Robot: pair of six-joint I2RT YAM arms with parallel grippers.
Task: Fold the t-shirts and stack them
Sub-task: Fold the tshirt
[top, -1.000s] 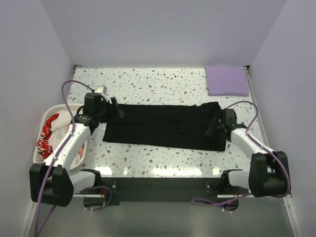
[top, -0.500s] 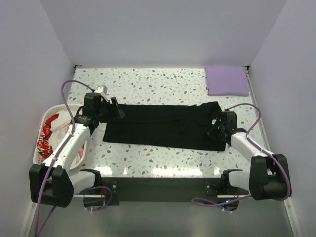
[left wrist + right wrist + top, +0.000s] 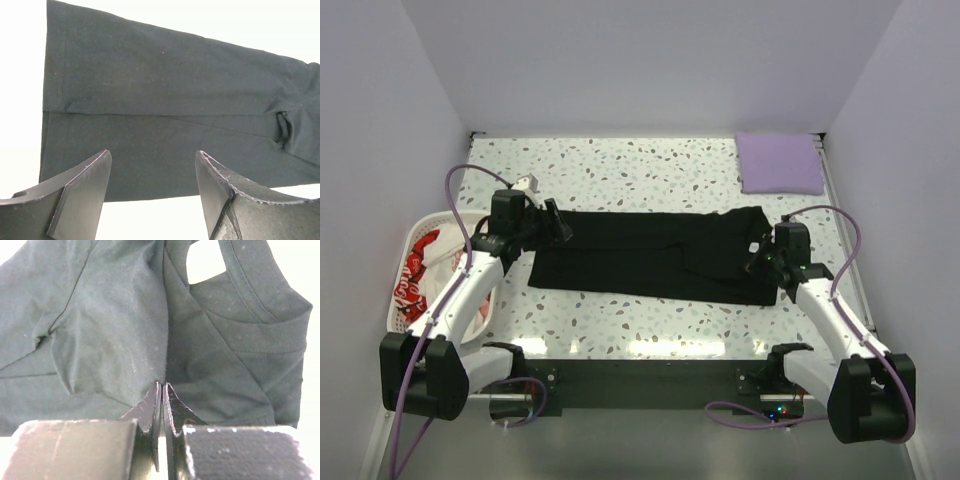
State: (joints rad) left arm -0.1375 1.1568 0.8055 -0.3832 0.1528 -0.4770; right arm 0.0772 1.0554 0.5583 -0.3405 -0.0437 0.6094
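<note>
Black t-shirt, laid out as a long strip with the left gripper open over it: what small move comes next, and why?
Probably lower the left gripper onto the hem end of the black t-shirt and close. Its jaws stand open above that end, holding nothing, and the shirt is not yet folded across.

Soft matt cloth lying on a glossy speckled bench

The black shirt (image 3: 165,100) is showing as soft matt knit cloth, flecked with pale lint and stitched along its hems. The lavender shirt (image 3: 778,162) is looking like smooth matt cloth too. The bench (image 3: 620,165) is gleaming, a hard speckled stone-like top throwing back light near its front edge. The basket (image 3: 393,305) is reading as white slotted plastic. The left pincer (image 3: 152,155) is showing dark matt fingers (image 3: 80,190) with scuffed, pale-worn edges; those of the right pincer (image 3: 161,386) are looking equally rough.
</note>
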